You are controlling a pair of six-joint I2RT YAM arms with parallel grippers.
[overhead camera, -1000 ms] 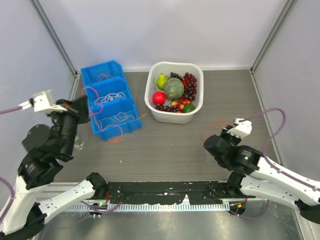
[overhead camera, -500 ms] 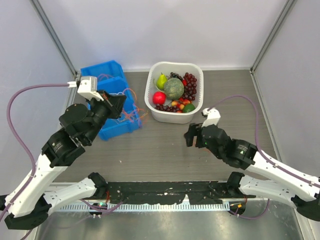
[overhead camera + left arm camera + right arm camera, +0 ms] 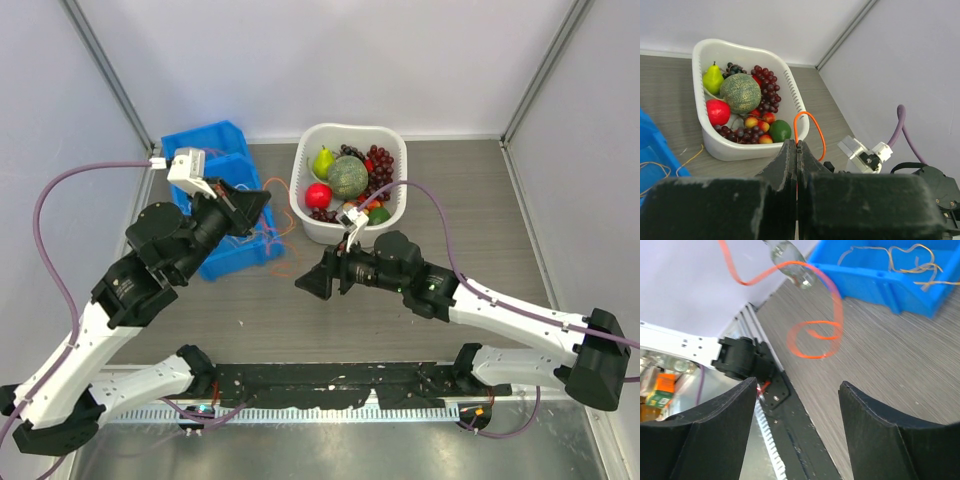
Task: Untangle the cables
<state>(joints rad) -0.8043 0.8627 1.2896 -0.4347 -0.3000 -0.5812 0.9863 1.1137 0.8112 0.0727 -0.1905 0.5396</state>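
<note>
My left gripper (image 3: 252,206) hovers over the front of the blue bin (image 3: 213,140), shut on a thin orange-red cable (image 3: 805,113). In the left wrist view the cable loops up from the pressed-together jaws. It hangs down and curls into a ring (image 3: 810,356) well above the table. My right gripper (image 3: 314,283) is well above the table centre, open and empty, pointing left at that hanging ring, a short way from it. Yellow-orange cables (image 3: 905,257) lie in the bin's front compartment. White cables lie in the bin too.
A white basket (image 3: 400,205) of fruit stands at the back centre, just behind the right arm. The blue bin (image 3: 880,285) sits back left. A black rail (image 3: 330,380) runs along the table's near edge.
The right arm has swung left from the right side to the table centre, and its jaws have opened wide. The left gripper moved from the left edge to the bin, carrying the orange-red cable.
</note>
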